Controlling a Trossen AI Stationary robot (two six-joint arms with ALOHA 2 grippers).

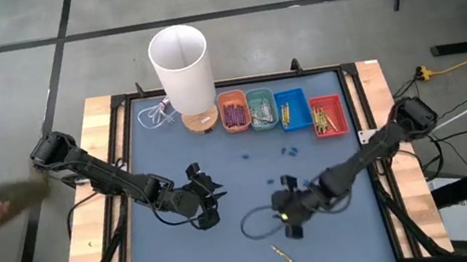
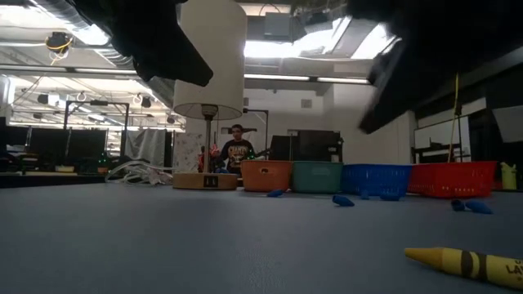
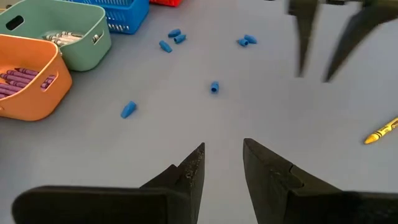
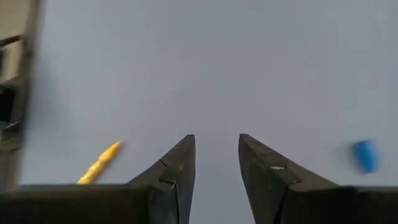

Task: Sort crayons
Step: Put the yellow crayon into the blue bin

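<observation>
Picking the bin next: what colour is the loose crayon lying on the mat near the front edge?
Yellow, with a dark-printed wrapper: the crayon shows best in the low view.

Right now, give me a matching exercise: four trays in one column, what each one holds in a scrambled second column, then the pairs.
Column 1:
1. orange tray
2. green tray
3. blue tray
4. red tray

Column 2:
A. yellow crayons only
B. purple crayons
C. yellow and orange-red crayons
D. pale crayons

Pairs: 1-B, 2-D, 3-A, 4-C
</observation>
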